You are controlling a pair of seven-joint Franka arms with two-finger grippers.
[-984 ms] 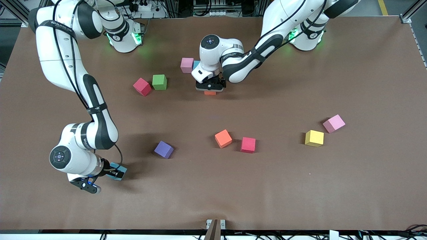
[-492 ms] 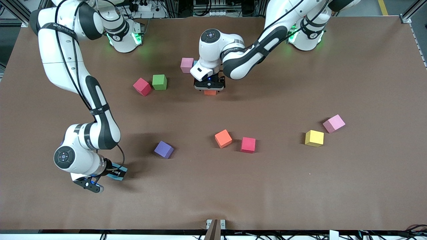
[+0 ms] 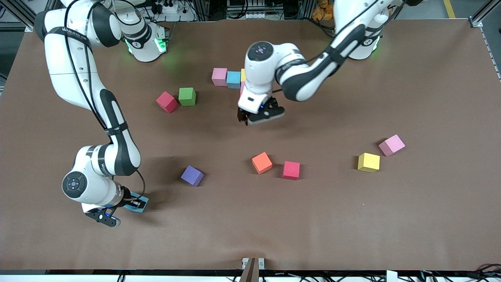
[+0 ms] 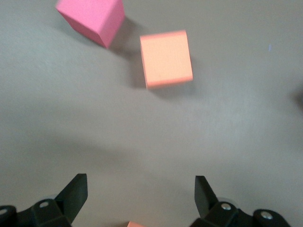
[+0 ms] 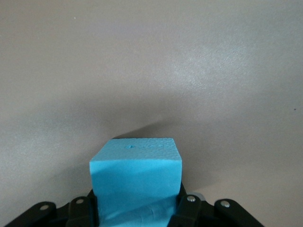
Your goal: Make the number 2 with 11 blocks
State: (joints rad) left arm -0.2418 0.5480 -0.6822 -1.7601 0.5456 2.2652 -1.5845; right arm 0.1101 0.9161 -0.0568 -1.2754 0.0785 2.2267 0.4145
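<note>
My right gripper (image 3: 135, 203) is shut on a cyan block (image 5: 135, 182), low at the table near the right arm's end. My left gripper (image 3: 254, 114) hangs open and empty over bare table, just off a row of adjoining blocks: pink (image 3: 219, 76), cyan (image 3: 233, 79) and a yellow sliver (image 3: 242, 74), partly hidden by the left arm. In the left wrist view the open left gripper (image 4: 142, 189) faces a loose orange block (image 4: 165, 57) and a red block (image 4: 92, 19). An orange corner (image 4: 135, 224) shows at that view's edge.
Loose blocks lie around: red (image 3: 166, 102) beside a green cube (image 3: 187, 96), purple (image 3: 192, 175), orange (image 3: 262, 162) beside red (image 3: 291, 170), yellow (image 3: 368, 162) and pink (image 3: 391, 145) toward the left arm's end.
My left gripper has left the orange block by the row and swung toward the front camera, uncovering the cyan and yellow blocks. My right gripper has closed onto the cyan block.
</note>
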